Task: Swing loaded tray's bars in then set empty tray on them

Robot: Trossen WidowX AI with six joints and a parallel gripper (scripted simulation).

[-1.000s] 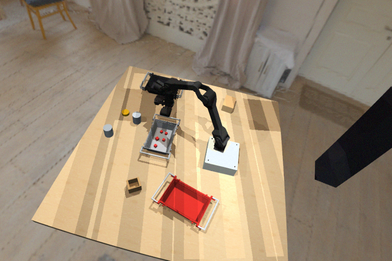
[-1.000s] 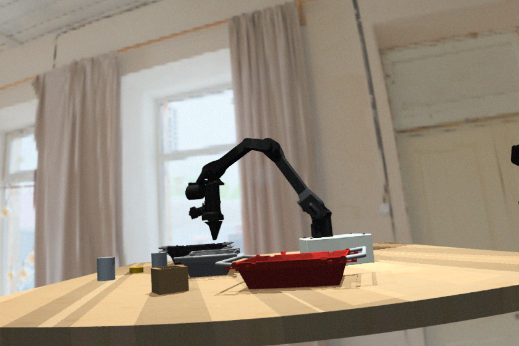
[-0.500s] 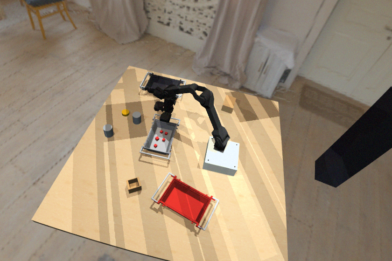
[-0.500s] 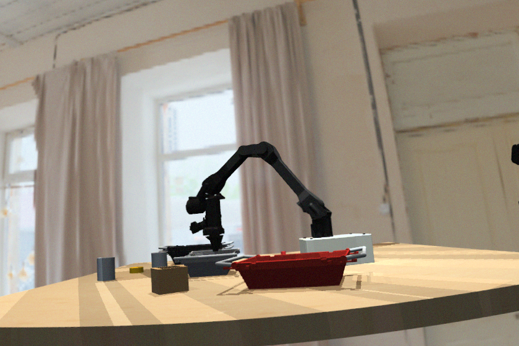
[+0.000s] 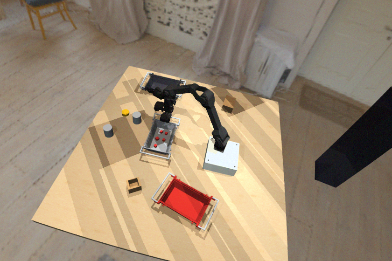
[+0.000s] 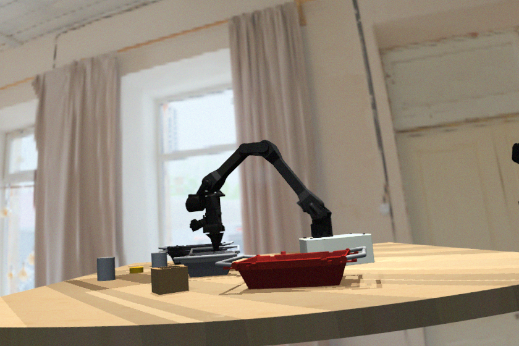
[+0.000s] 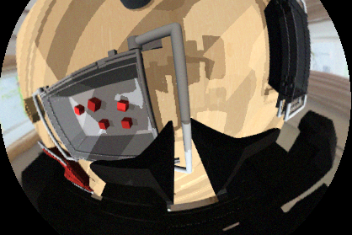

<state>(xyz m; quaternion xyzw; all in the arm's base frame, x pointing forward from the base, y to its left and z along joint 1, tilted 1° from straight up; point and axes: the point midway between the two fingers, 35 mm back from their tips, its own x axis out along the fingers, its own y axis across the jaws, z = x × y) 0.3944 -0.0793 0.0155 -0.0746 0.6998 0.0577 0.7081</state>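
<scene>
The loaded grey tray (image 5: 151, 136) (image 6: 209, 269) (image 7: 101, 149) holds several small red blocks (image 5: 158, 136) (image 7: 94, 104). Its far bar (image 5: 175, 118) (image 7: 180, 72) and near bar (image 5: 155, 154) are swung out over its ends. My gripper (image 5: 164, 120) (image 6: 215, 248) (image 7: 179, 122) points down at the far bar, its fingers slightly open. The bar passes between the fingertips in the wrist view, with gaps beside it. An empty red tray (image 5: 186, 199) (image 6: 293, 270) and an empty black tray (image 5: 166, 82) (image 7: 288, 42) stand apart, their bars out.
Two grey cylinders (image 5: 136, 118) (image 5: 108, 131) and a yellow disc (image 5: 125, 112) (image 6: 136, 269) stand left of the grey tray. A small open wooden box (image 5: 134, 185) (image 6: 169, 280) is near the red tray. A wooden block (image 5: 228, 104) is behind the arm's white base (image 5: 221, 158).
</scene>
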